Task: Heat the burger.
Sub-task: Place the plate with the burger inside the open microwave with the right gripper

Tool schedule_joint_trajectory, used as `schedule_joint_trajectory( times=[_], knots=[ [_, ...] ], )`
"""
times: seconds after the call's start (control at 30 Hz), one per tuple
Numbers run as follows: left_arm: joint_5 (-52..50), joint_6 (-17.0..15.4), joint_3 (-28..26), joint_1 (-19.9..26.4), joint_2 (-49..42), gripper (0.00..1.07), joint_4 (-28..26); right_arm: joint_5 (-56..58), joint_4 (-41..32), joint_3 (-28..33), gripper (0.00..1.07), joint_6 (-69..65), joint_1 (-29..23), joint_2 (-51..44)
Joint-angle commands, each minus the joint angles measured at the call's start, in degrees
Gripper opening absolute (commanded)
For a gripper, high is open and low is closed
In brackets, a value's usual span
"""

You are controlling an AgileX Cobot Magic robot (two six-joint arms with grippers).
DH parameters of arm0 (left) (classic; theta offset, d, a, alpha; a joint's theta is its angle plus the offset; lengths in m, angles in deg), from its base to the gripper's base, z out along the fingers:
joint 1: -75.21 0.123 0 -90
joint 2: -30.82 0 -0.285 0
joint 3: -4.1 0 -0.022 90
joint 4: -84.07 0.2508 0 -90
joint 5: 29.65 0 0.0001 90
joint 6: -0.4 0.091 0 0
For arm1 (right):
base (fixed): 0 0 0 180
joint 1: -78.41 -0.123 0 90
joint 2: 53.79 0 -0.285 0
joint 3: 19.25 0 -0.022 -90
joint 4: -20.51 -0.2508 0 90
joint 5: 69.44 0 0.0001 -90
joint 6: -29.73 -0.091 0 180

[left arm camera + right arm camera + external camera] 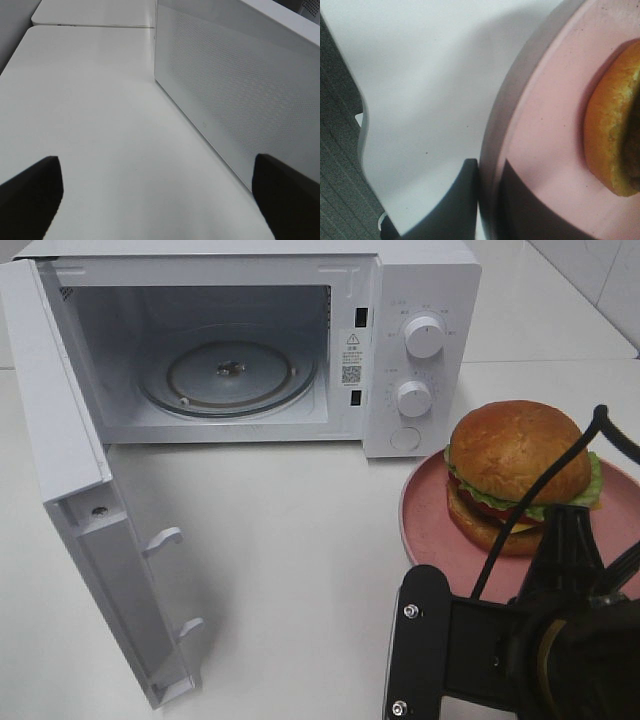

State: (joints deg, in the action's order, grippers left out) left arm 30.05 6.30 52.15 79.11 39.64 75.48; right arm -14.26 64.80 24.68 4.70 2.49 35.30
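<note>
The burger (518,465), with a golden bun, lettuce and tomato, sits on a round pink plate (425,510) held up above the white table, to the right of the microwave. My right gripper (489,166) is shut on the plate's near rim (495,125), one finger outside it and one on the pink surface. The burger's bun (610,130) lies just beyond the fingers. In the exterior high view the right arm (520,640) hides that grip. My left gripper (156,165) is open over bare table with nothing between its fingers; it is out of the exterior high view.
The white microwave (420,300) stands at the back with its door (90,540) swung wide open to the left and a glass turntable (228,375) inside. A dotted white microwave panel (240,100) stands close beside the left gripper. Bare table (290,560) lies before the microwave.
</note>
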Motion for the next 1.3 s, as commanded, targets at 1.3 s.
schedule_joint_trajectory(
  times=[1.3],
  knots=[
    [-0.2, 0.0, 0.3, 0.1, 0.1, 0.98, -0.1, -24.2, 10.7, -0.2, 0.0, 27.7, 12.0, -0.6]
  ],
)
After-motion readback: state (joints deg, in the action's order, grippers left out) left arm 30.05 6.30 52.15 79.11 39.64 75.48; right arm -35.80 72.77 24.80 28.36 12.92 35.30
